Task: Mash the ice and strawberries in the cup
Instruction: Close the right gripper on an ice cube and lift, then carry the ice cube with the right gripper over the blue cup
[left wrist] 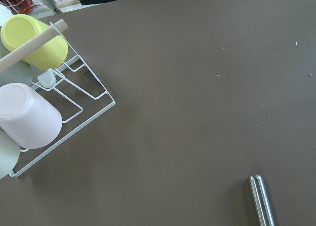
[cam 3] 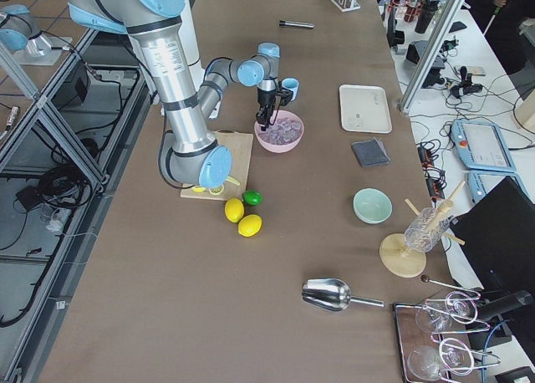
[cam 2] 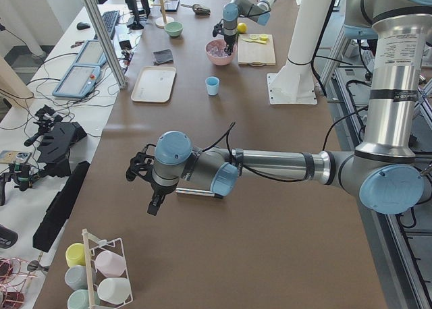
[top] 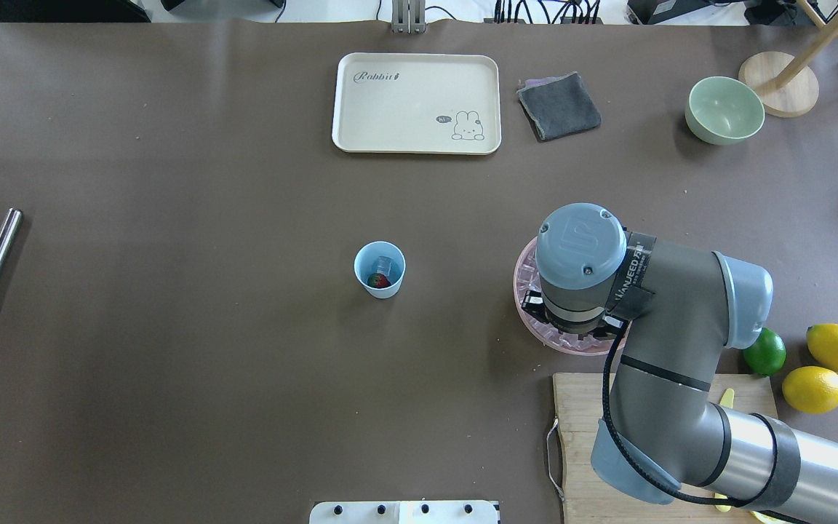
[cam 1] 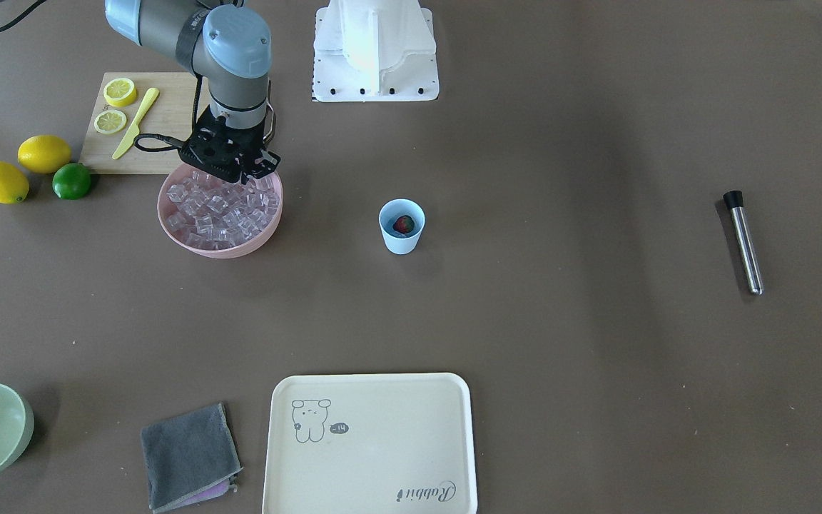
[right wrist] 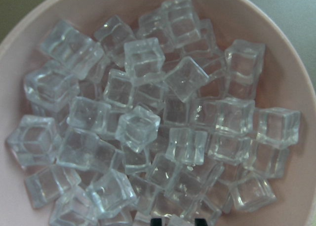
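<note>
The right pincer [cam 1: 240, 170] is down in the ice [right wrist: 143, 127], at the heap's robot-side edge. Its fingertips [right wrist: 156, 221] stand narrow, closed on a single cube. The heap fills the pink bowl [cam 1: 218, 250] directly beneath it. Just behind the pincer, towards the robot, lies a cutting board [cam 1: 161, 153] with lemon slices and a yellow knife. Further to the pincer's right sit a lime [cam 1: 71, 180] and two lemons [cam 1: 44, 153]. To its left, well apart, the cup [cam 1: 402, 239] stands upright, with the strawberry [cam 1: 403, 225] and one clear cube inside. Across the table lies a cream tray [cam 1: 382, 457]. Far to the left a steel muddler [cam 1: 745, 243] lies flat. The left pincer [cam 2: 155, 204] hovers there above the table, near a cup rack [left wrist: 74, 107]; I cannot tell how its jaws stand
</note>
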`<state>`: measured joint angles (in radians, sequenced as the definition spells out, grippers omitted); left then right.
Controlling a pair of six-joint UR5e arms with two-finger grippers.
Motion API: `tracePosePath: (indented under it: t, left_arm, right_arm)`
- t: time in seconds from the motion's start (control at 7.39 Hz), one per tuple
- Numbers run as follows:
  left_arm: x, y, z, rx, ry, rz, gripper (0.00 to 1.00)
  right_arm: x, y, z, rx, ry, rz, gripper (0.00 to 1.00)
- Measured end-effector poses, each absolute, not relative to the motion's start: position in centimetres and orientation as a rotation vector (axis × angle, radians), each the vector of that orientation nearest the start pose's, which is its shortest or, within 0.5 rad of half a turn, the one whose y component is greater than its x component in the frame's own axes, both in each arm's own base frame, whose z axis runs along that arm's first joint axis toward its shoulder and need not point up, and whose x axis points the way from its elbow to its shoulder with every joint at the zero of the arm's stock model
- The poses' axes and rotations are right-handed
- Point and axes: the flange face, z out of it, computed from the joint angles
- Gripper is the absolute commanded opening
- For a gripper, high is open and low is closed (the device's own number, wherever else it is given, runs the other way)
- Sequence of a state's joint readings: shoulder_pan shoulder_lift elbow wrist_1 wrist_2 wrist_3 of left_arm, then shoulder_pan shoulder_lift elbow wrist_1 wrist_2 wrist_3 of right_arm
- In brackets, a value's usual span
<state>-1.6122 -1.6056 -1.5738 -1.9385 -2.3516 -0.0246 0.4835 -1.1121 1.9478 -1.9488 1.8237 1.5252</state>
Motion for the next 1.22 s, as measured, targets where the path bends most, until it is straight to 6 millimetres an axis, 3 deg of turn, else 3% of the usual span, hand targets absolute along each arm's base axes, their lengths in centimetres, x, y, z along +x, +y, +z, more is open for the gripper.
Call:
tracePosePath:
  t: [0.41,0.54,0.81,1.22]
  left_arm:
    - [-8.5,-52.3,59.7,0.392,0.766,0.096,0.98]
    - [-8.5,-52.4,59.6,0.392,0.766,0.097,0.98]
    - [-8.5,-52.6,59.4,0.394,0.765,0.098,0.98]
    - [-8.5,-52.7,59.4,0.393,0.764,0.097,0.98]
  right_arm:
    - [-42.1,-41.0,23.6,-0.098,-0.571,0.368,0.27]
    - [-41.7,-42.5,21.1,-0.081,-0.608,0.366,0.27]
    - [-44.0,-45.5,17.2,-0.059,-0.695,0.366,0.27]
    - [-48.9,-47.4,13.7,-0.011,-0.845,0.316,0.27]
